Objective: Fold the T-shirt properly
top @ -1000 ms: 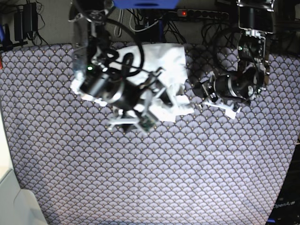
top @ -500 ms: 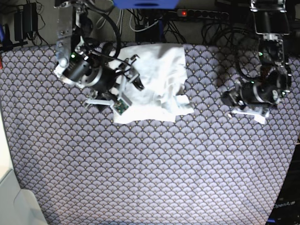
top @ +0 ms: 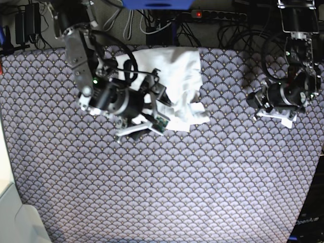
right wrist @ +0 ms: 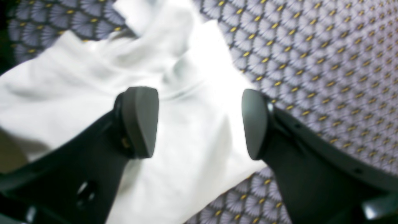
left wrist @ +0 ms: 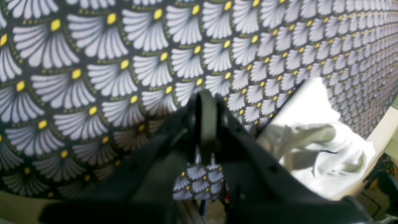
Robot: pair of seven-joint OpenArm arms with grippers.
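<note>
The white T-shirt [top: 179,76] lies in a wrinkled, roughly rectangular fold at the back middle of the patterned table. In the base view my right gripper [top: 160,95] hangs over the shirt's left front part. The right wrist view shows it open [right wrist: 197,124], both dark fingers [right wrist: 140,121] spread above the T-shirt [right wrist: 62,84] with nothing between them. My left gripper [top: 252,99] is well off to the right of the shirt, over bare tablecloth. It is shut [left wrist: 205,121] and holds nothing, with the T-shirt [left wrist: 323,149] off to its side.
A cloth with a fan pattern [top: 177,177] covers the whole table. Behind its back edge are a power strip [top: 217,15] and tangled cables. A white object [top: 15,217] stands at the front left corner.
My right arm swung off to the shirt's left and has come back over its left front edge. My left arm pulled away to the right of the shirt, then held.
</note>
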